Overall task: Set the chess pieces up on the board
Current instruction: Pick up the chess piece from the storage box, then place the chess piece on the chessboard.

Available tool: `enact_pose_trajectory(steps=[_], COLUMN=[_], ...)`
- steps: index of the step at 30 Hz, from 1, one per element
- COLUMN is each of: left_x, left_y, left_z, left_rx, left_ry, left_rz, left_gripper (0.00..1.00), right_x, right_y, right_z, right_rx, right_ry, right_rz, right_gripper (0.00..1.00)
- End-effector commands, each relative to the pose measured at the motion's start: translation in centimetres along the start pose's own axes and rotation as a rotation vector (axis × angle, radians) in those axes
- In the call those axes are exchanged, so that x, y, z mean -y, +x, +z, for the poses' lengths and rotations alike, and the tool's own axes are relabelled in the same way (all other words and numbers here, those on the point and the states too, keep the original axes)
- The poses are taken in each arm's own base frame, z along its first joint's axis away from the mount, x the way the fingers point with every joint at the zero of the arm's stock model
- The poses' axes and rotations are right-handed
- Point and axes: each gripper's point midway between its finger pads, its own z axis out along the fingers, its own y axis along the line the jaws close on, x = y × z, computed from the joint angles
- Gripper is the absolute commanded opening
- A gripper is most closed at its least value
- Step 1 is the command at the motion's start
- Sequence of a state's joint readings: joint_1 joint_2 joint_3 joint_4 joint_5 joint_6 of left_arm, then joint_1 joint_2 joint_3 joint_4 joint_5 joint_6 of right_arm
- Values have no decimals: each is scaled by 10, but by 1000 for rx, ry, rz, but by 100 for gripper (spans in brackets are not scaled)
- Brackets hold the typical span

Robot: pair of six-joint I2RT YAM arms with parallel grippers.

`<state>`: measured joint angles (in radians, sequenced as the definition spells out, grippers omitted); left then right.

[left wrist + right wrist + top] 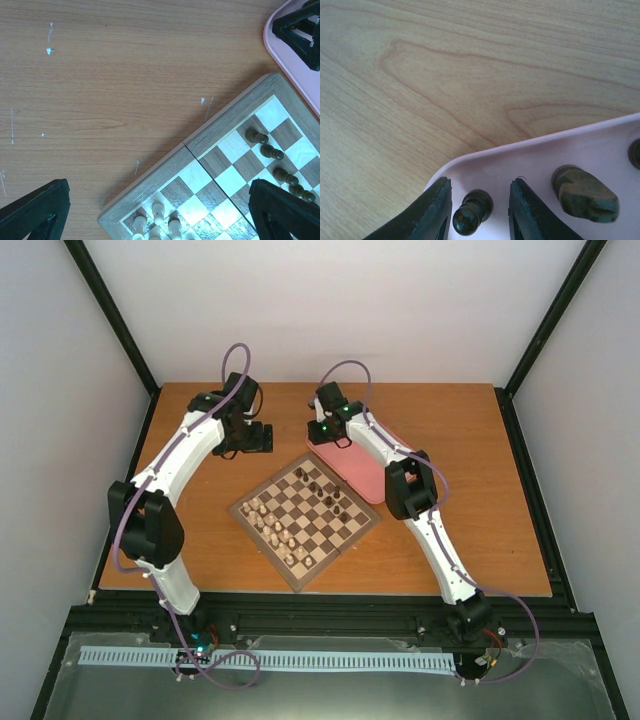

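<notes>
One dark chess piece (471, 212) is on the pink tray (530, 155), just inside its corner, between the spread fingers of my right gripper (480, 210), touching neither; nothing is grasped yet. Its long axis runs along the gap, round head toward the wrist (standing or lying, I cannot tell). The left gripper (157, 202), also spread and empty, hangs off the tray, over the bare table beside the board (165, 170).
</notes>
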<state>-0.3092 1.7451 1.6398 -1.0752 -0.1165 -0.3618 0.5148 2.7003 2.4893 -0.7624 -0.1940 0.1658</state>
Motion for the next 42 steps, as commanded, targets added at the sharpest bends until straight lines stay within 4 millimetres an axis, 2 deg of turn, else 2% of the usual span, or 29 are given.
enact_pose_trajectory(steps=[1,10,13,15,21,25,26,27,30,35,39,42], left_x=[3,4,4,3,6,8,8,8,7,7,8,9], left_y=[-7,-6,-5,-4,-7,-10,-11,-11,-13,-14,-16,-16], left_z=[-4,-2,-1,0,1,-1,-2,-2,-4,-7,-7,-7], left_rx=[2,-2,-6,-6,6,20,24,26,39,51,61,62], left_ry=[18,19,19,19,33,41,41,41,39,45,47,53], left_rz=[-11,-14,-12,-13,-17,-16,-16,-16,-18,-12,-8,-11], left_gripper=[100,100,100,100,100,100,100,100,100,100,99,100], right_x=[9,10,7,3,-19,-35,-39,-39,-42,-36,-37,-46], right_y=[-8,-9,-15,-24,-53,-40,-34,-15,35,112,151,179], right_z=[1,-4,-19,-36,-107,-147,-157,-155,-168,-198,-217,-225], right_rx=[26,22,31,54,137,123,117,72,-23,-116,-164,-195], right_ry=[22,23,30,37,17,4,6,19,41,56,62,61], right_rz=[14,12,-14,-32,-72,-90,-100,-105,-123,-83,-78,-101], right_gripper=[30,3,3,3,3,3,3,3,3,3,3,3])
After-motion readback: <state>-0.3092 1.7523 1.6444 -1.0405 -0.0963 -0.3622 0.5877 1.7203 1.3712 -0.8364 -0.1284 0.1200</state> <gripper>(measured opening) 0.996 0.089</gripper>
